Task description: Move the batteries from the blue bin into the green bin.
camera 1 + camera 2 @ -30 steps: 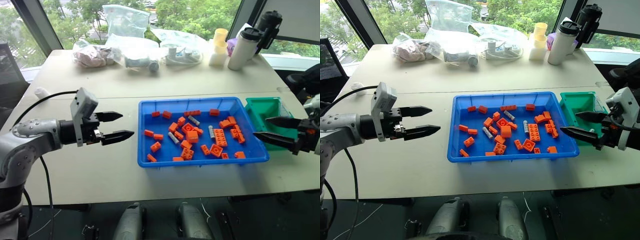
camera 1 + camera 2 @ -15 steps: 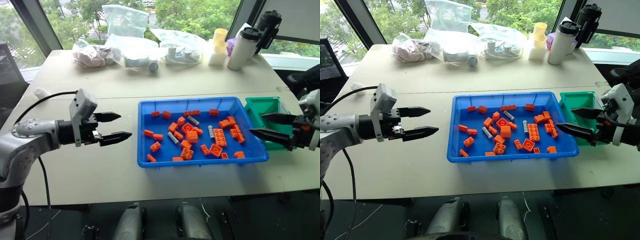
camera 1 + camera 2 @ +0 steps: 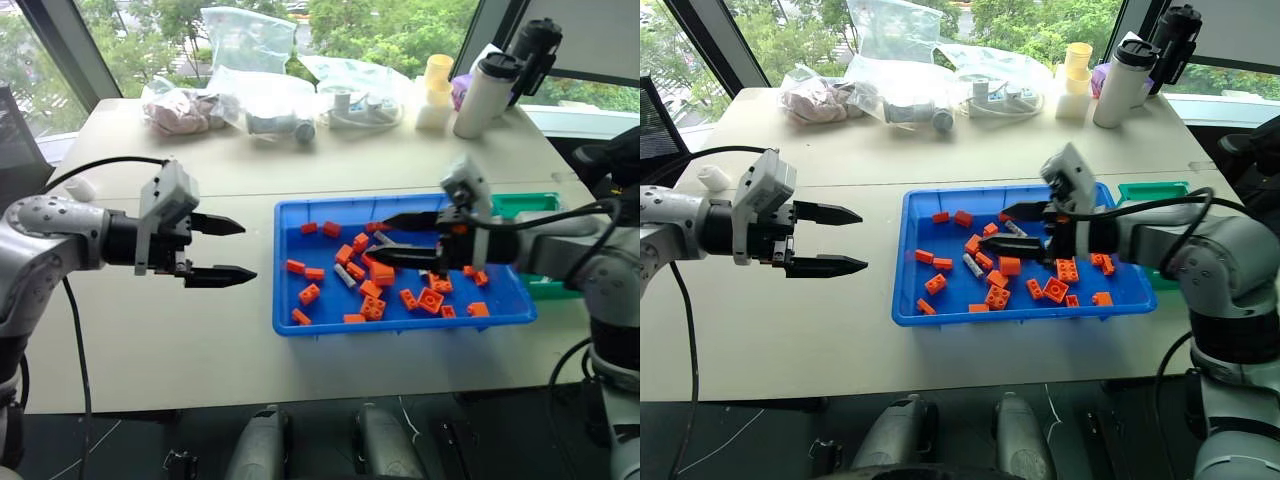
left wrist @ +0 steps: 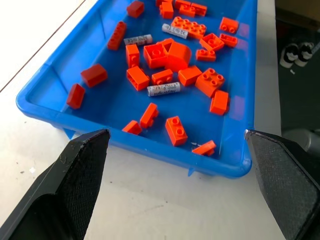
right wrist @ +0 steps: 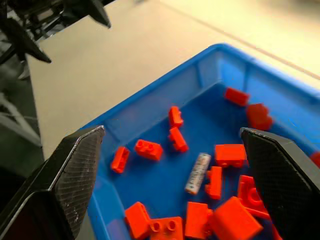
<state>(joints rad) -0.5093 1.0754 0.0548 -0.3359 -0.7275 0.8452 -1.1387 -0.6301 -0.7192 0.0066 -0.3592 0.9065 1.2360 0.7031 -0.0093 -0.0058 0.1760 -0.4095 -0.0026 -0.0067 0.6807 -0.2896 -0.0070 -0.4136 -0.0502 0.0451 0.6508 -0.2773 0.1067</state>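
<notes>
Right gripper [image 3: 405, 237] is hanging over the middle of the blue bin [image 3: 295, 290], fingers spread wide, nothing between them. Left gripper [image 3: 228, 249] is hovering above bare tabletop [image 3: 180, 340] off the bin's left edge, fingers likewise apart and empty.

Batteries [image 5: 198, 173] are lying flat on the bin floor among the orange bricks [image 5: 148, 149]. The left wrist view is showing three: one [image 4: 164, 89] near the centre, one [image 4: 137, 39] and one [image 4: 176, 30] toward the far side. The green bin [image 3: 1152, 190] is sitting against the blue bin's right edge, largely behind the right arm; I cannot tell what it contains.

Handling judgement: the cells look rigid, smooth and round, dense for their size, so likely to roll or squirt out of a glancing pinch. They are not fragile. Best hold is probably across the barrel at mid-length, fingers closing square to the long axis. The battery in the right wrist view is touching a brick on one side, so one finger would be entering a tight gap and may be nudging that brick.
</notes>
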